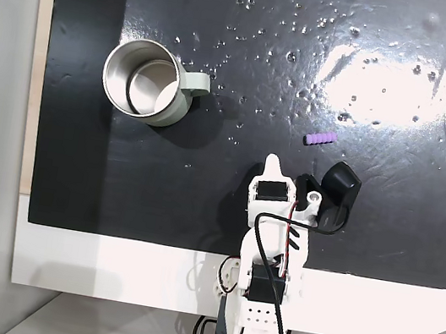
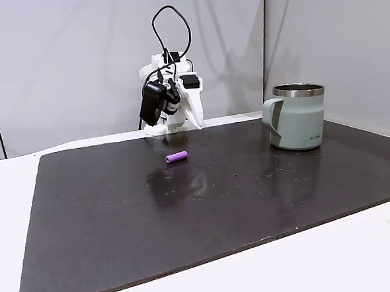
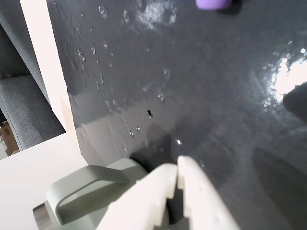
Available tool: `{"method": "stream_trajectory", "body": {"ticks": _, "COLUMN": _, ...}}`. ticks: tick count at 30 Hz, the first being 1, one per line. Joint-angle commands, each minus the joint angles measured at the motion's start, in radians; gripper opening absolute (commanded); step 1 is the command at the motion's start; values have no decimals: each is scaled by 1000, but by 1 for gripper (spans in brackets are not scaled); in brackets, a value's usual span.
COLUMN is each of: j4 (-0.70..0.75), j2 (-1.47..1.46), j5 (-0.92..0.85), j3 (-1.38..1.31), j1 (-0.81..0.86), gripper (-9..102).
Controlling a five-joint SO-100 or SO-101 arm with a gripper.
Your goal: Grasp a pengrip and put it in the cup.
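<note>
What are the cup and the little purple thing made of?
The cup looks like metal: its inside is shiny steel, with a dull grey-green coat outside. The purple pengrip is ribbed and matte, probably soft rubber or foam, though I can't be sure.

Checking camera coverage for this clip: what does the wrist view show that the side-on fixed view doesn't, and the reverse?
The wrist view alone shows the white gripper fingertips close up, pressed together, and grey upholstery off the mat. The fixed view alone shows the whole tiny purple ribbed pengrip, the mug's steel rim and the white arm. Both show the pale grey-green mug with its handle and the black mat.
</note>
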Motion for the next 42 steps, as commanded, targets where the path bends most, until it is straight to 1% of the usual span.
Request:
{"method": "stream_trajectory", "body": {"ticks": 1, "j4": -49, "j2": 6, "j5": -21, "j3": -6, "j1": -29, "gripper": 0}}
{"method": "stream_trajectory", "body": {"ticks": 15, "j4": -54, "j2": 6, "j5": -34, "j3": -6, "j1": -35, "gripper": 0}}
{"method": "stream_trajectory", "body": {"ticks": 21, "j4": 8, "j2": -8, "j5": -75, "j3": -86, "j1": -25, "gripper": 0}}
{"method": "stream_trajectory", "body": {"ticks": 23, "j4": 9, "j2": -94, "j5": -87, "j3": -144, "j1": -23, "gripper": 0}}
{"method": "stream_trajectory", "body": {"ticks": 28, "j4": 12, "j2": -425, "j5": -92, "j3": -364, "j1": -28, "gripper": 0}}
{"method": "stream_trajectory", "body": {"ticks": 32, "j4": 20, "j2": -584, "j5": -153, "j3": -495, "j1": -11, "gripper": 0}}
{"method": "stream_trajectory", "body": {"ticks": 37, "j4": -23, "j2": -726, "j5": -239, "j3": -566, "j1": 37, "gripper": 1}}
{"method": "stream_trajectory", "body": {"ticks": 42, "j4": -87, "j2": -882, "j5": -279, "j3": -591, "j1": 77, "gripper": 3}}
